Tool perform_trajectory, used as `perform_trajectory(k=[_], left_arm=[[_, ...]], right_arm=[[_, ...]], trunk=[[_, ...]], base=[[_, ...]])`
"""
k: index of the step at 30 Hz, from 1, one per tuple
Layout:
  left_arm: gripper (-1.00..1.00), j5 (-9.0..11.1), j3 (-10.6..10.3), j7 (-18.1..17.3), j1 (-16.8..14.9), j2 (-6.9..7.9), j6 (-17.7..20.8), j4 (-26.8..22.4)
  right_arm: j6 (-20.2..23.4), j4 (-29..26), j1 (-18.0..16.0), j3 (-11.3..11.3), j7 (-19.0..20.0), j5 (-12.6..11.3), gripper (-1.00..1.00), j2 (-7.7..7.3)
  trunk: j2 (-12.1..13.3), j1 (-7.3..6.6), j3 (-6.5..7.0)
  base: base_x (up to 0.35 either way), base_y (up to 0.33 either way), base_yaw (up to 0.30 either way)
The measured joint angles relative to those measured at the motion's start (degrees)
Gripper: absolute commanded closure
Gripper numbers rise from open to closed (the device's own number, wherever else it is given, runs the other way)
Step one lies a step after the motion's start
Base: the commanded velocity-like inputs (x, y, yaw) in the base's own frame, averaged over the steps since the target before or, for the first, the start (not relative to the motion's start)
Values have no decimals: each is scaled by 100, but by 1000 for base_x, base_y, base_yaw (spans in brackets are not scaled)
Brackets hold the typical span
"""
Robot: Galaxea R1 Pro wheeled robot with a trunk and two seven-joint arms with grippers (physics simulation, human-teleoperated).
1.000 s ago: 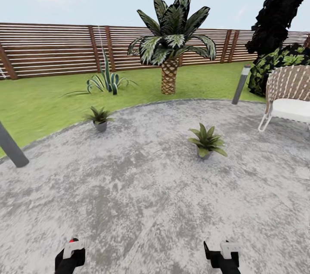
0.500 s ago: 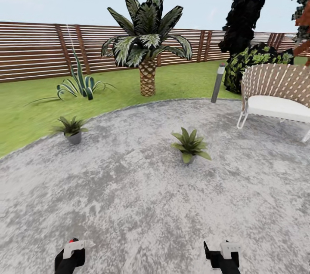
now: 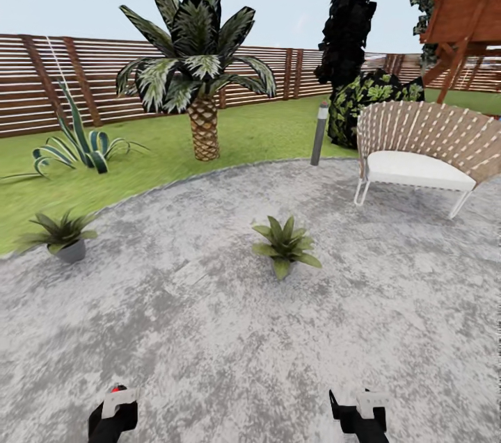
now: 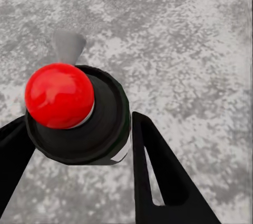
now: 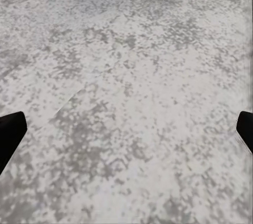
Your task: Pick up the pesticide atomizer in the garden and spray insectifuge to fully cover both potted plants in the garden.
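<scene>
- The left claw (image 4: 79, 145) is clenched on the pesticide atomizer (image 4: 100, 118); in the left wrist view its two black fingers (image 4: 158, 176) flank the bottle's black spray head, which carries a round red knob on top, and grey paving lies beyond.
- In the head view, the left claw (image 3: 113, 415) sits at the bottom edge left of centre, a bit of red and white showing above its black body.
- The right claw (image 3: 358, 415) sits at the bottom edge right of centre; in the right wrist view its black fingertips (image 5: 10, 134) stand wide apart at the two side edges with bare patio between them, so it is released and holds nothing.
- One potted plant (image 3: 284, 245) stands on the round grey patio (image 3: 229, 332) near the middle of the head view.
- The second potted plant (image 3: 61, 234), in a small grey pot, stands at the left edge, near the lawn (image 3: 153, 165).
- Behind them: a palm (image 3: 198, 74) upper left of centre, a striped agave (image 3: 76, 140) at left, a grey bollard lamp (image 3: 319, 133), a white-cushioned woven chair (image 3: 417, 151) at right, and a brown slatted fence (image 3: 90, 81).
</scene>
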Motion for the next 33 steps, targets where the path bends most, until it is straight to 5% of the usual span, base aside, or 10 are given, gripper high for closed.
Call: perform_trajectory(k=[17,33], left_arm=[[100,-7,-8,-9,6,-1,-4,-1],[100,-4,-9,-4,6,-3,-5,0]], right_arm=[[0,3,2,0,0,0,-100,0],[0,0,4,0,0,0,-100,0]], trunk=[[0,2,0],[0,4,0]], base=[[283,169,-297],[24,88,-274]])
